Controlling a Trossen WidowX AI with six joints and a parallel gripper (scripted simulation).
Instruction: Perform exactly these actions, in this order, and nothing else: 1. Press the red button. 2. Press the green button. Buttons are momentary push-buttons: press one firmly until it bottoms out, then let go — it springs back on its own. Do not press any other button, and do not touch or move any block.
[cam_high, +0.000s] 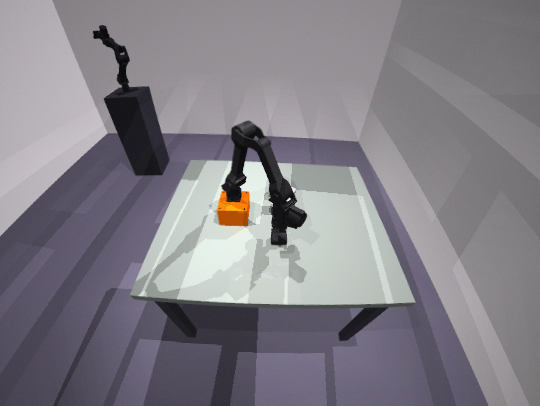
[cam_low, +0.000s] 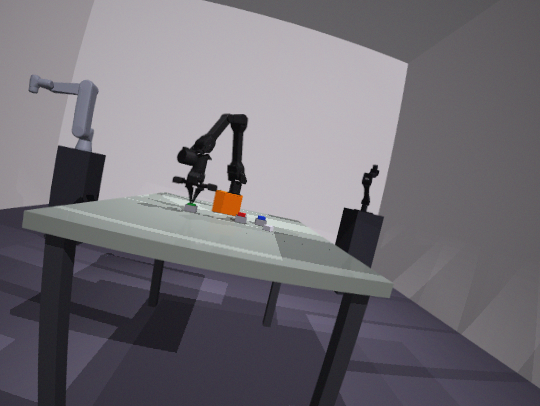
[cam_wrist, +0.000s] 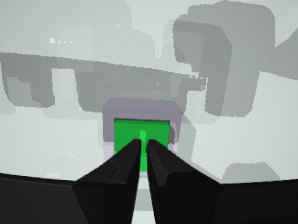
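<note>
My gripper (cam_high: 279, 241) (cam_low: 192, 201) (cam_wrist: 144, 146) is shut and empty, pointing down at the green button (cam_low: 191, 205) (cam_wrist: 127, 132). In the wrist view its fingertips overlap the green cap, and in the exterior view they meet its top. The cap looks low in its grey housing, with a dark line along its far edge. In the top view the gripper hides this button. The red button (cam_low: 241, 214) stands on its pale base to the right in the exterior view, away from the fingers, with its cap raised.
The blue button (cam_low: 261, 218) stands beyond the red one, with a small whitish block (cam_low: 269, 228) near it. The arm's orange base box (cam_high: 233, 217) (cam_low: 227, 203) stands on the table (cam_high: 345, 280) (cam_low: 150, 240). Other arms stand on dark pedestals (cam_high: 137, 135) (cam_low: 75, 175) off the table.
</note>
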